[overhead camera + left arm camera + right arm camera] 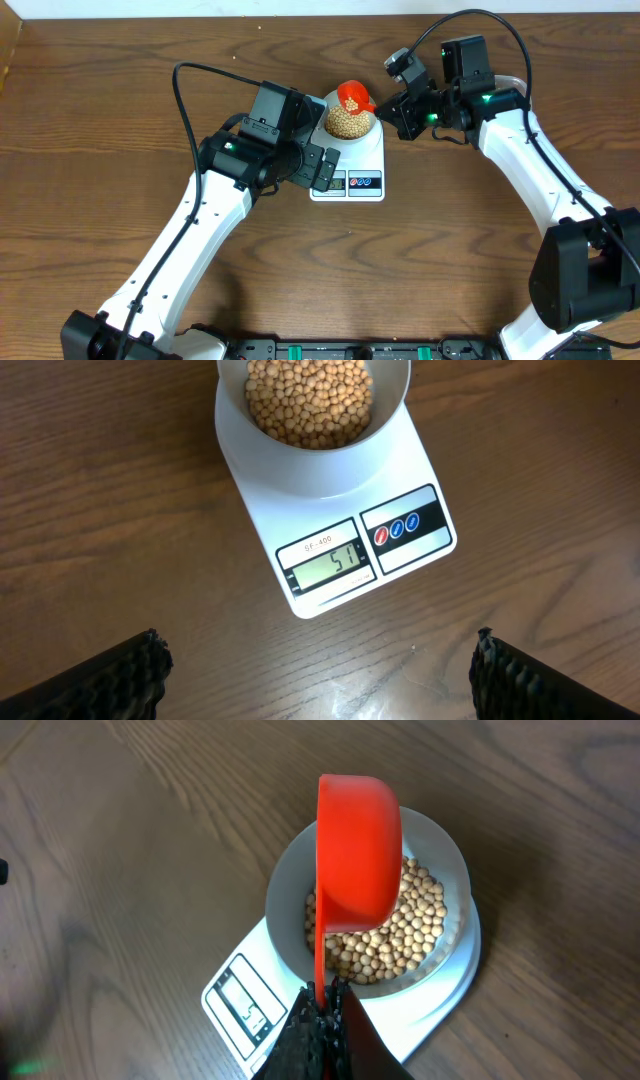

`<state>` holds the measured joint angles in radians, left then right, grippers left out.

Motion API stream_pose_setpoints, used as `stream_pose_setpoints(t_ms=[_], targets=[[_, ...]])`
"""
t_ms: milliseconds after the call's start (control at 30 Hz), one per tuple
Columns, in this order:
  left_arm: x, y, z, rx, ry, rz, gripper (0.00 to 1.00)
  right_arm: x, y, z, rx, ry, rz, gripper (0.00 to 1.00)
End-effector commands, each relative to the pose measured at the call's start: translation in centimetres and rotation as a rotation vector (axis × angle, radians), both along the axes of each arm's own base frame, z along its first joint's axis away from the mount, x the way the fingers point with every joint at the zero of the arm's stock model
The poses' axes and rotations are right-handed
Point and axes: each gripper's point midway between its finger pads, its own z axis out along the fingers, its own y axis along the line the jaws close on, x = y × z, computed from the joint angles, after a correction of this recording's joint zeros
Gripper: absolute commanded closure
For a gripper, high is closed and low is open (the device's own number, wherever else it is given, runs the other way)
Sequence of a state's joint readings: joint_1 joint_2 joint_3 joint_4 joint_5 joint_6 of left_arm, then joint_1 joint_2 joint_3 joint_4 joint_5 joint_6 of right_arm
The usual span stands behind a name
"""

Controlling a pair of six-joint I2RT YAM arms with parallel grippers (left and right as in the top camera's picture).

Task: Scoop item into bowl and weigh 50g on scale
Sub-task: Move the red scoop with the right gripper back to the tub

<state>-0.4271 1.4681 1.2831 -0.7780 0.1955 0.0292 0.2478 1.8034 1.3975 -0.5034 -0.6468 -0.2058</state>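
Note:
The white scale (376, 156) lies mid-table with the pale bowl (330, 472) on it, holding many beige beans (310, 400). Its display (328, 560) reads 51. My right gripper (325, 995) is shut on the thin handle of a red scoop (358, 850), which hangs tipped on its side over the bowl (285, 890) and beans (400, 935). In the overhead view the scoop (354, 97) sits over the bowl's far edge, the right gripper (392, 105) just right of it. My left gripper (320, 685) stands open and empty over bare wood at the scale's left side, fingers (120, 680) wide apart.
Black cables (180, 90) loop above both arms. The left arm's wrist (275, 125) crowds the scale's left side. The table's back edge (200, 18) runs along the top, and the arm bases (330, 350) line the front edge.

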Motion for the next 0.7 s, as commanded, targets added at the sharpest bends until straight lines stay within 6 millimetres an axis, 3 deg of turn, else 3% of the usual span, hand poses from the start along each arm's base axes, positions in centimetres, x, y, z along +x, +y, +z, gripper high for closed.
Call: stream_pose_setpoints(t_ms=[0,200,333,500,667], targets=[[0.0,0.4,-0.2,0.013,0.0,0.011,0.02,-0.1,0.1,2.7,0.082,-0.02,0.018,0.99],[0.0,0.4,-0.2,0.013,0.0,0.011,0.02,0.1,-1.8,4.1,0.158,0.009,-0.011,0.99],[0.0,0.4,-0.2,0.013,0.0,0.011,0.02,0.7,-5.2,5.4,0.165,0.002,-0.091,0.99],[0.0,0.4,-0.3,0.013,0.001,0.011,0.02,1.9,-13.0,6.2,0.042,-0.03,-0.342,0.99],[0.0,0.4,-0.2,0.013,0.0,0.011,0.02,1.7,-19.9,5.7,-0.143,-0.035,-0.576,0.99]])
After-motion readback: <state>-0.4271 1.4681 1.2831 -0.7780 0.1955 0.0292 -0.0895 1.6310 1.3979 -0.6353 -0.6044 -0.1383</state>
